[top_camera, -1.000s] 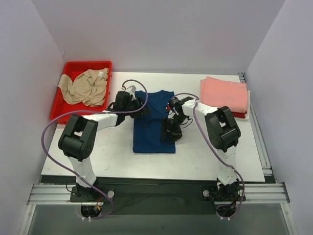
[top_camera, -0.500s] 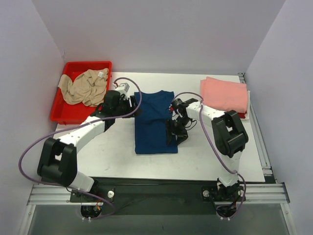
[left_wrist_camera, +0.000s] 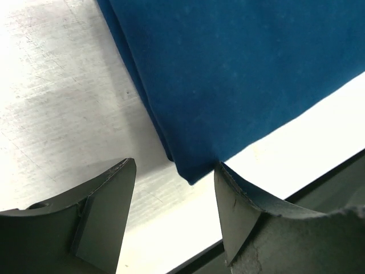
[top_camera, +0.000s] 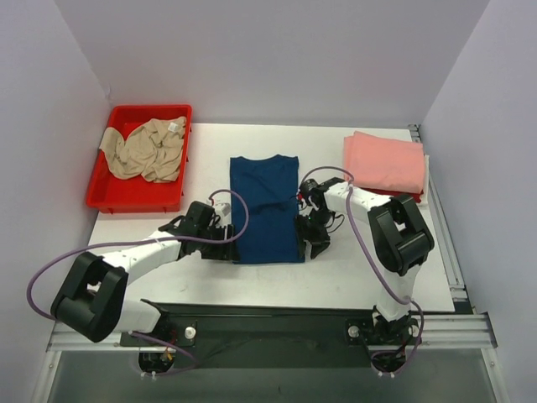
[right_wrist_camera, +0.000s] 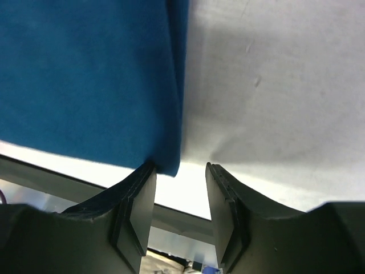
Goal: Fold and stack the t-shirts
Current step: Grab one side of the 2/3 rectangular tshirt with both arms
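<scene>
– lying long and flat on the white table (top_camera: pixel 377 260), the soft navy blue cotton t-shirt (top_camera: pixel 264 210) looks light and limp, likely to sag and slide unless both near corners are pinched through every layer.
– and the claws?
– the left gripper (top_camera: pixel 226 248) stands wide at the near-left corner, the cloth tip between its fingers, nothing gripped. the right gripper (top_camera: pixel 315 243) is narrower but parted at the near-right corner, one finger brushing the folded edge, holding nothing.
</scene>
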